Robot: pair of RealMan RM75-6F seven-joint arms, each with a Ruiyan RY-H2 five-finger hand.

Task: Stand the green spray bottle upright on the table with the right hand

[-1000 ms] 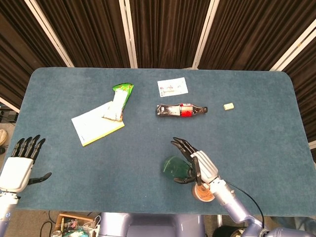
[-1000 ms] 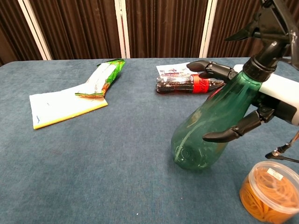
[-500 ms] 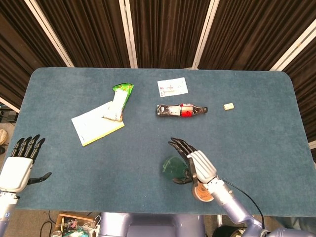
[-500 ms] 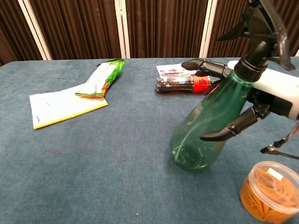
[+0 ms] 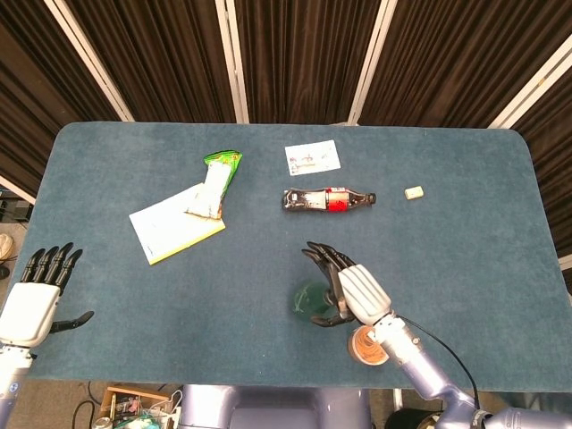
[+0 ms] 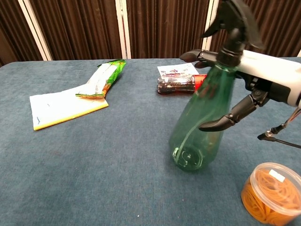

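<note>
The right hand (image 6: pixel 256 89) grips the green spray bottle (image 6: pixel 200 125) near its neck, base on the table (image 6: pixel 94 165), slightly tilted; letting go while it leans could topple it toward the tub of rubber bands (image 6: pixel 269 192). The left hand (image 5: pixel 36 299) idles, fingers apart

The right hand (image 5: pixel 350 293) is reaching in from the near edge of the table on a silver-blue forearm, its white back facing up. Its black fingers (image 6: pixel 203 55) are wrapping the far side of a green spray bottle (image 6: pixel 200 124), and its thumb is pressing the near side. The left hand (image 5: pixel 36 298) (seen only from above) is hovering at the near left table corner, palm down, fingers spreading apart, holding nothing.
</note>
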